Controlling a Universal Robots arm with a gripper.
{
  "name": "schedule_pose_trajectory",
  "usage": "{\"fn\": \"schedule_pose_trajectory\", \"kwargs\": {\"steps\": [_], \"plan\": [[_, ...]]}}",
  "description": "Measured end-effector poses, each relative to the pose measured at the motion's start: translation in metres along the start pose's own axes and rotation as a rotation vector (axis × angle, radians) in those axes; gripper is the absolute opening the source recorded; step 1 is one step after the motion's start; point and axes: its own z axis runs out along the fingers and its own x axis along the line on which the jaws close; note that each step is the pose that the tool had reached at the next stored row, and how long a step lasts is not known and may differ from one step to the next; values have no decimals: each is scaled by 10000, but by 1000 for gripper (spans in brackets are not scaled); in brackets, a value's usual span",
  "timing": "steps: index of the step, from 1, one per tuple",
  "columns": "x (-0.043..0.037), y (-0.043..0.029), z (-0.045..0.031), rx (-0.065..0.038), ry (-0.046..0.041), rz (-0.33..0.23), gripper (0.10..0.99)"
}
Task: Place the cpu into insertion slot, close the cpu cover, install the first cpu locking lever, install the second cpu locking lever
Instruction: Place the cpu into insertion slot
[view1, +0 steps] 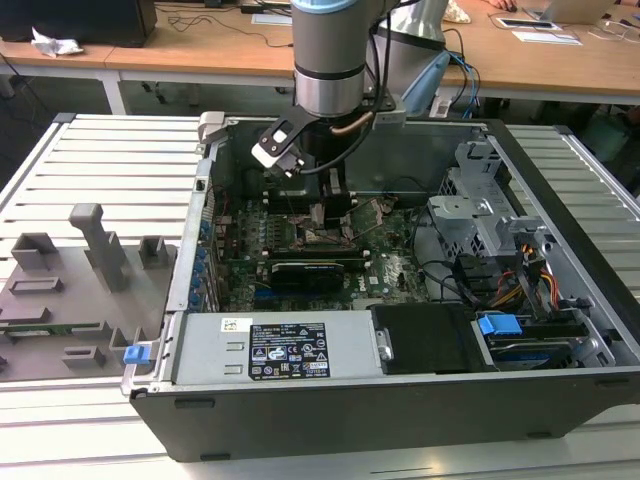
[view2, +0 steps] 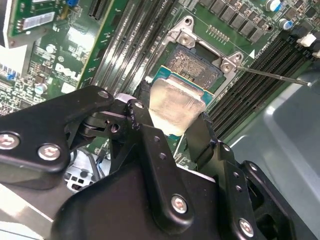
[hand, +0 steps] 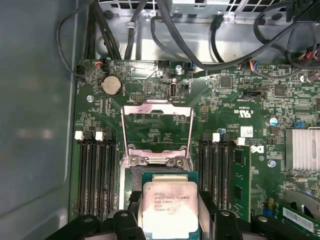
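Black fingers (view2: 150, 145) of the gripper (view2: 172, 114) sit closest to you in the second wrist view. They are closed partway, clamped on two opposite edges of the cpu (view2: 176, 102). The silver face points up at the camera. It's square, so no real long axis. The chip hangs right between the fingertips, overlapping the near edge of the insertion slot (view2: 192, 64). You can't tell if it touches.

In the first wrist view the cpu edges run parallel to the memory slots (hand: 95, 175) on both sides. The cpu cover (hand: 157, 105) stands flipped open beyond the slot, well apart from the chip.

In the exterior view the arm reaches down into the open computer case (view1: 400, 410), with the gripper low over the green board (view1: 390, 268).
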Motion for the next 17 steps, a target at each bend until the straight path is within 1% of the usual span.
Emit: {"fn": "schedule_pose_trajectory", "kwargs": {"steps": [4,7,9,11,13,17], "plan": [[25,-27,127,-1,-2,6,529],[27,-57,172,0,-2,6,529],[38,-65,200,0,-2,5,529],[84,-68,242,-2,0,6,529],[106,-81,288,-1,-3,22,529],[106,-90,320,17,-14,142,529]]}}
